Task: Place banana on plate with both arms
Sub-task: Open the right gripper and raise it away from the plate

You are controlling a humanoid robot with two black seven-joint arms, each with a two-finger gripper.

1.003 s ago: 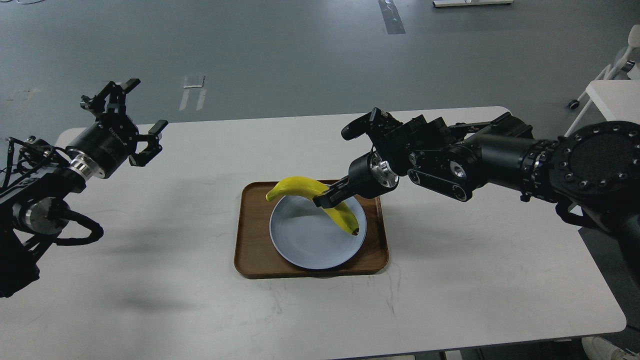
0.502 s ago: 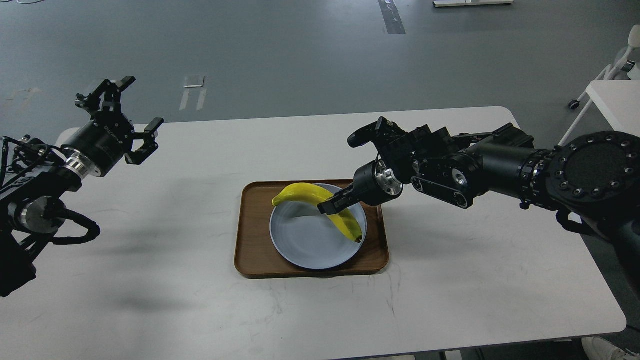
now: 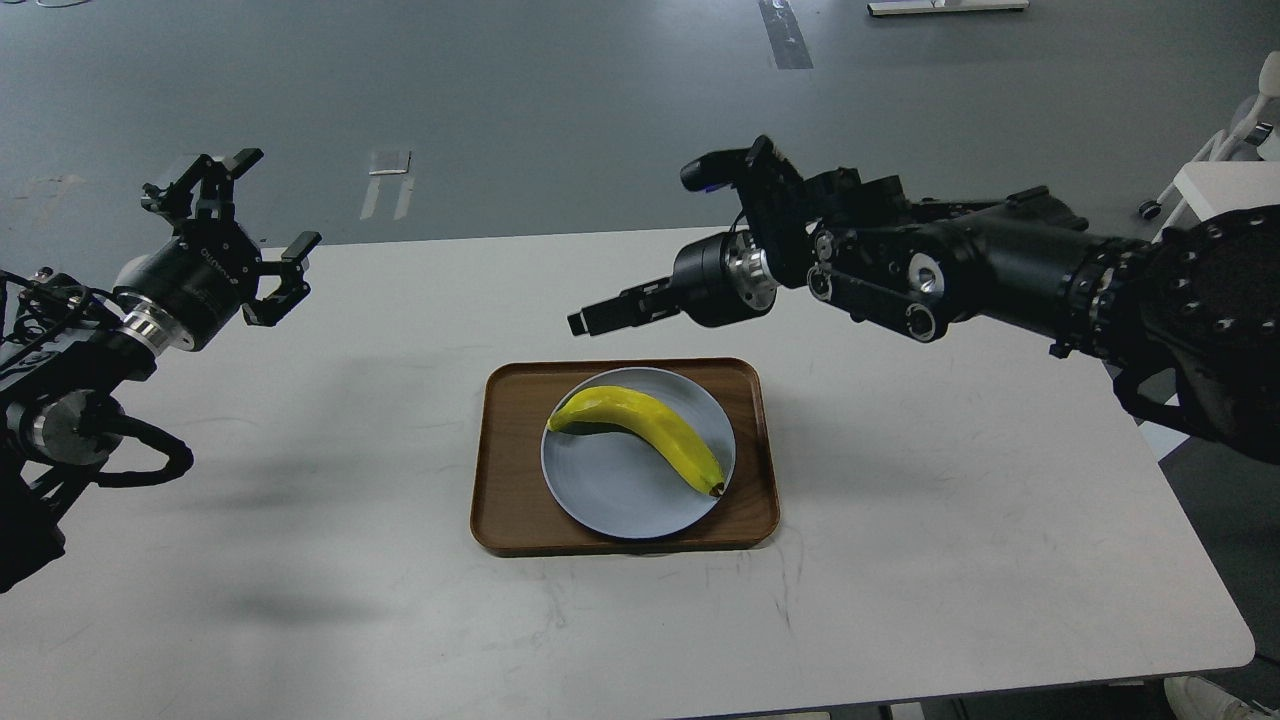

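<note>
The fingers [image 3: 232, 215] of the left arm are spread wide apart and hold nothing; they hang above the far left corner of the counter [image 3: 300, 560], well away from everything else. The right arm's fingers [image 3: 600, 315] reach in from the right and point leftward, level with the counter's far half, above and behind the tray [image 3: 510, 500]. They are seen nearly edge-on as one dark bar, so I cannot tell whether they are parted or pressed together; nothing sits between them.

The banana [image 3: 645, 435] lies flat on the plate [image 3: 610, 500], clear of both arms. It is bright yellow and curved, its greenish stem end towards the plate's far left rim and its dark tip at the near right rim. It crosses the plate's far right half on a diagonal, and the near left half is bare.

The plate is round, pale blue-grey, and rests inside the brown wooden tray, towards its right side. The tray stands in the middle of the white counter.
</note>
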